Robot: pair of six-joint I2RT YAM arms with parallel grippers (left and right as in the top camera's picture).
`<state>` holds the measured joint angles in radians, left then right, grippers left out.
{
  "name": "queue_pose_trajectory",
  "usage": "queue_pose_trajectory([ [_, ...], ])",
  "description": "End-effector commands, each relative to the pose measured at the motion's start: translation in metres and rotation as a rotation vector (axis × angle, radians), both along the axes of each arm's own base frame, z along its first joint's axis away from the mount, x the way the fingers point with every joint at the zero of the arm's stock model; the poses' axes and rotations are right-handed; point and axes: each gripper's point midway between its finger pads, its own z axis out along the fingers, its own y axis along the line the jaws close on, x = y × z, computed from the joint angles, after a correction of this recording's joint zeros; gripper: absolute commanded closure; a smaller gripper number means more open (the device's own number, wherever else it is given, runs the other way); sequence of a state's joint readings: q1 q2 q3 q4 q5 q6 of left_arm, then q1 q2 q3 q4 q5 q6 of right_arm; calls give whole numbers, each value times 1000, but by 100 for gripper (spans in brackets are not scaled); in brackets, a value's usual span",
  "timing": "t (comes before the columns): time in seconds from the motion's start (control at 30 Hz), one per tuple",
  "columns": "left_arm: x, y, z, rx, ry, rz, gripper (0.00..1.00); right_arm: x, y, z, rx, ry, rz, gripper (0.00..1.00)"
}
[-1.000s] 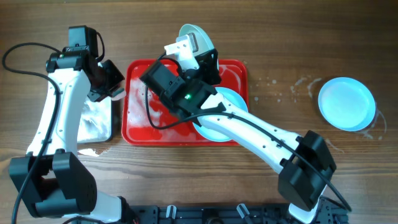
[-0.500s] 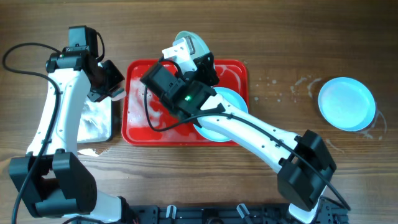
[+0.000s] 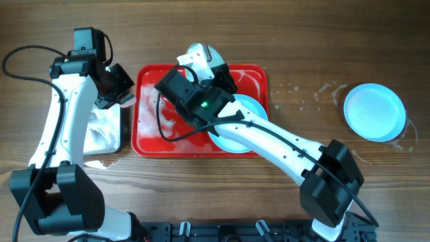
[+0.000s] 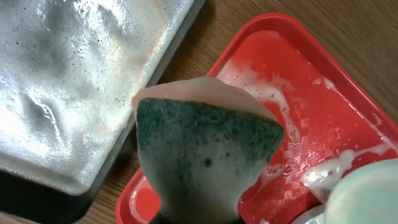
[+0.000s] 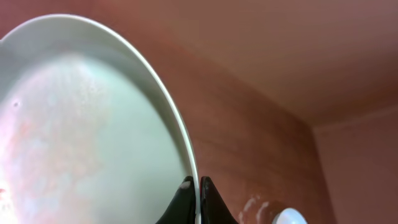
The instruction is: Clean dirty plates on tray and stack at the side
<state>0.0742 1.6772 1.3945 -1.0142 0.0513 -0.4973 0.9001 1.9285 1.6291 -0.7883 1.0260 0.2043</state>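
Nearest the robot's side, at L: metal tray (image 4: 68, 74), black-rimmed and full of grey-white foam, on the wood table (image 3: 302, 60). Just beside it to the R is the red tray (image 3: 151, 138). Their rims are close, but not touching. Wet suds streak the red floor, esp. the L half. In its near-R part lies the flat plate (image 3: 254, 111), light cyan, face up, mostly covered from above by the R arm. Well apart, out on the wood at far R, sits the side plate (image 3: 374, 111), alone and face up, w/ wet marks on the table around it. Mid-depth: L gripper (image 3: 121, 91) hangs over the gap between the metal tray and the red tray's L rim, clamped on a sponge (image 4: 205, 162). The green scrub face is toward the wrist cam w/ a pale layer behind, and the squeeze bends the sponge into a curve. It hides the fingers. Can't tell if the sponge touches anything below. Farthest: R gripper (image 5: 194, 190) at the red tray's far rim, tips almost together, pinching the edge of the tilted plate (image 5: 93, 124) w/ one tip on each side of the rim. That plate stands steeply on edge and pokes out past the far rim in the overhead view. Its hollow face shows a faint pinkish-orange film. Can't tell if its lower edge rests on the tray.
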Motion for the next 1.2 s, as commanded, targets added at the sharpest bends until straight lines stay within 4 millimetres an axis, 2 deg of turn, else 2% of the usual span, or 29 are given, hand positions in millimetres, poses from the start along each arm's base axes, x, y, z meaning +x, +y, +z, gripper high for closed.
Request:
queue_pose_trajectory([
  [0.0, 3, -2, 9, -5, -27, -21, 96, 3, -15, 3, 113, -45, -97, 96],
  [0.07, 4, -2, 9, -4, -31, -21, 96, -3, 9, -23, 164, 138, 40, 96],
  [0.1, 5, -2, 9, -4, -32, -21, 96, -3, 7, -23, 151, 136, 32, 96],
  [0.13, 4, -2, 9, -4, -31, -21, 96, 1, -5, -17, 150, 80, -30, 96],
  [0.17, 5, -2, 9, -4, -31, -21, 96, 3, -8, -14, 203, 55, -68, 96],
  [0.27, 5, -2, 9, -3, -35, -21, 96, -3, 24, -36, 331, 241, 80, 96],
  [0.33, 5, -2, 9, -4, -34, -21, 96, 9, -6, -19, 247, 101, -41, 96],
  [0.37, 5, -2, 9, -4, -33, -21, 96, 13, -13, -11, 260, 59, -78, 96],
  [0.43, 5, -2, 9, -4, -34, -21, 96, 12, -3, -16, 327, 115, -35, 96],
  [0.47, 5, -2, 9, -3, -34, -21, 96, 7, 11, -25, 355, 190, 32, 96],
  [0.5, 5, -2, 9, -3, -34, -21, 96, 5, 8, -26, 321, 185, 24, 96],
  [0.57, 5, -2, 9, -4, -34, -21, 96, 13, -24, -4, 211, 22, -105, 96],
  [0.6, 5, -2, 9, -4, -34, -21, 96, 16, -31, 2, 235, -10, -140, 96],
  [0.7, 5, -2, 9, -3, -34, -22, 96, 9, -4, -21, 347, 178, -10, 96],
  [0.73, 5, -2, 9, -4, -34, -21, 96, 9, -19, -16, 256, 125, -60, 95],
  [0.8, 5, -2, 9, -4, -34, -21, 96, 14, -40, -1, 227, 18, -154, 96],
  [0.83, 5, -2, 9, -4, -34, -21, 96, 17, -41, -1, 264, 27, -159, 96],
  [0.9, 5, -2, 9, -4, -33, -22, 96, 12, -19, -20, 394, 182, -67, 96],
  [0.93, 5, -2, 9, -4, -32, -21, 96, 10, -15, -25, 382, 215, -42, 96],
  [1.03, 5, -2, 9, -4, -32, -21, 96, 16, -44, -8, 252, 79, -147, 96],
  [1.1, 5, -2, 9, -4, -32, -21, 96, 20, -51, -1, 300, 61, -168, 96],
  [1.17, 5, -2, 9, -4, -32, -21, 96, 16, -28, -15, 414, 185, -80, 96],
])
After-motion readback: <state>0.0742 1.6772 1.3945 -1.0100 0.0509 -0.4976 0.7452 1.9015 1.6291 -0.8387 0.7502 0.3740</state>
